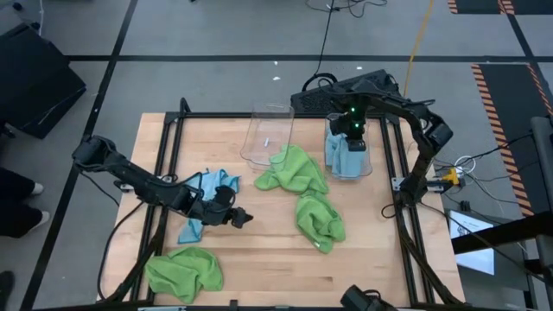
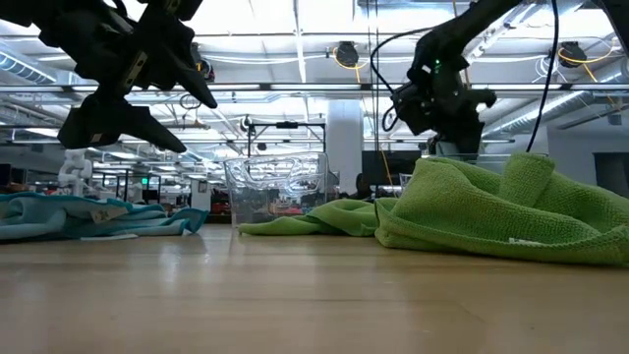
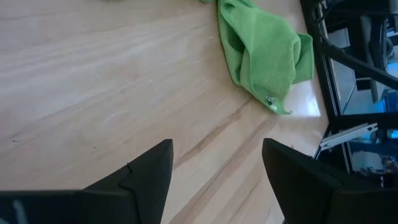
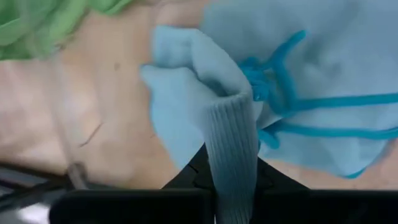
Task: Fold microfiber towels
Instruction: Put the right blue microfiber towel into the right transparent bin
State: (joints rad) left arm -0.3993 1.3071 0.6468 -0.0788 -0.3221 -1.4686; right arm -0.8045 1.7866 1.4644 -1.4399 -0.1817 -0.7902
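Over at the worktop's far right edge, the right gripper [image 1: 349, 130] has its jaws pinched tight on a light blue towel [image 4: 233, 134], which hangs into a clear bin [image 1: 349, 164]. Near the left edge the left gripper [image 1: 240, 218] hovers with jaws spread wide and empty (bare wood between them), a second blue towel [image 1: 200, 186] just behind it and green towels [image 1: 304, 186] lying ahead, apart.
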